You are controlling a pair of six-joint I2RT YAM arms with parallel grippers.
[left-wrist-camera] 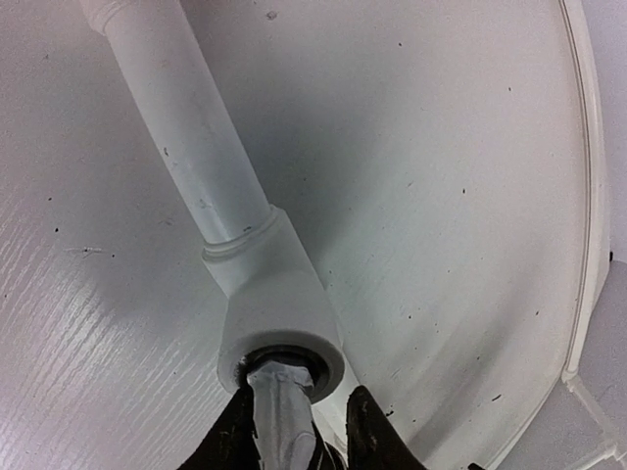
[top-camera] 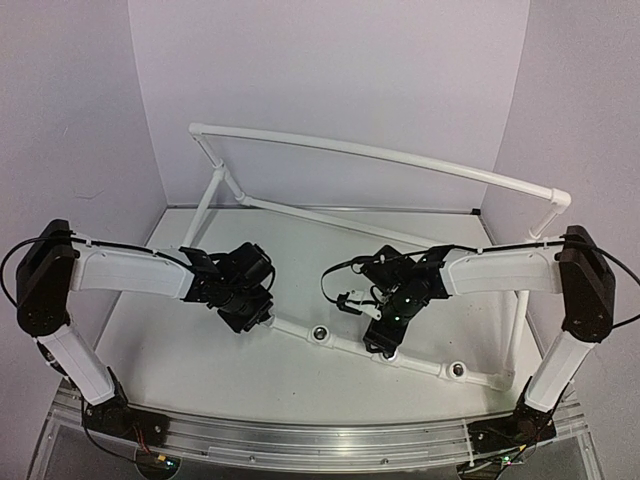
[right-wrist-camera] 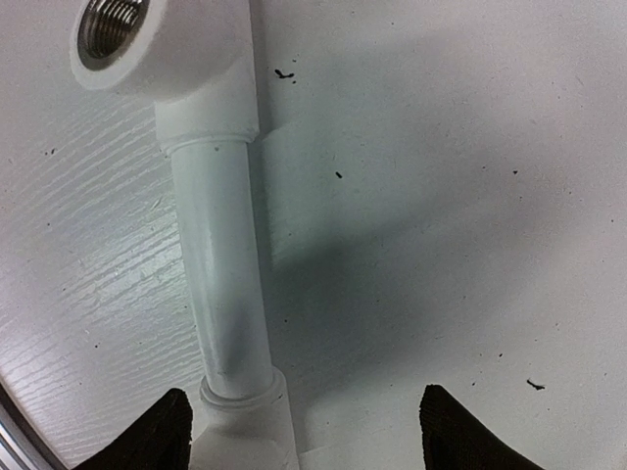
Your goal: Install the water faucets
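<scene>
faucet [left-wrist-camera: 282, 416] flanked by left tool [left-wrist-camera: 299, 406], grip unclear, long axis pointing into the pipe socket [left-wrist-camera: 279, 338]; right tool [right-wrist-camera: 304, 397] gapes open.

The white pipe [right-wrist-camera: 220, 284] and its socket [right-wrist-camera: 196, 88] present as smooth, glossy plastic, the socket lined with a bright threaded metal insert [right-wrist-camera: 106, 29]. The water faucet [left-wrist-camera: 282, 421] is dull silvery-grey metal; the white table [right-wrist-camera: 88, 255] shows a fine ridged grain, faintly shiny, with dark specks.
</scene>
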